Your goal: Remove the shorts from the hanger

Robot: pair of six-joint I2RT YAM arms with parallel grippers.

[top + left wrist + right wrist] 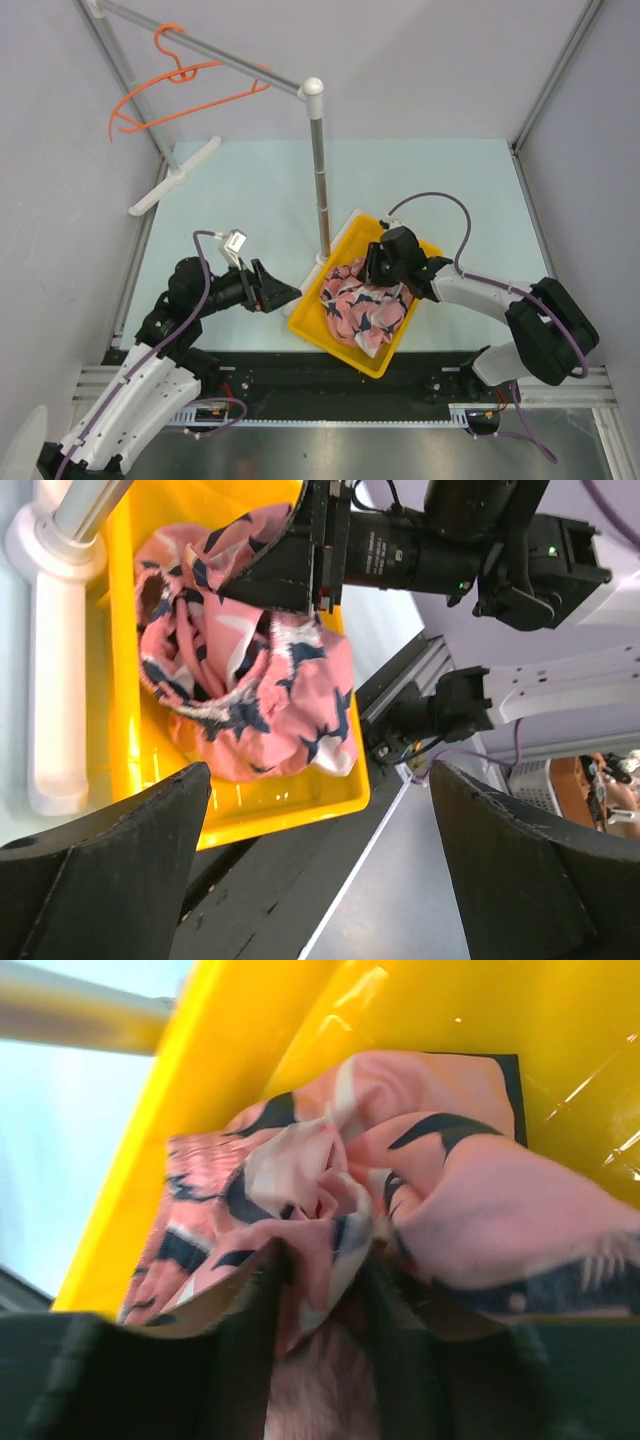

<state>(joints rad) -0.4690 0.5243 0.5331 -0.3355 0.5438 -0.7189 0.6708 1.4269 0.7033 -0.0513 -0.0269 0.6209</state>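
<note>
— Where is your left gripper?
— Nearest you, just left of the yellow tray, its fingers spread apart around nothing.
— And your right gripper?
— Down in the tray, its 2 fingers opening to let go of the shorts, which lie bunched there. At the far left, the hanger hangs on the grey rail.

Left arm: white lower link, black joint housings, with a small silver-white camera block at the wrist. Left tool: black and tapered, with broad wedge-shaped fingers. Right arm: white forearm link and bulky black joints. Right tool: black. A purple cable loops along each arm. Green indicator lights dot the right wrist housing.
</note>
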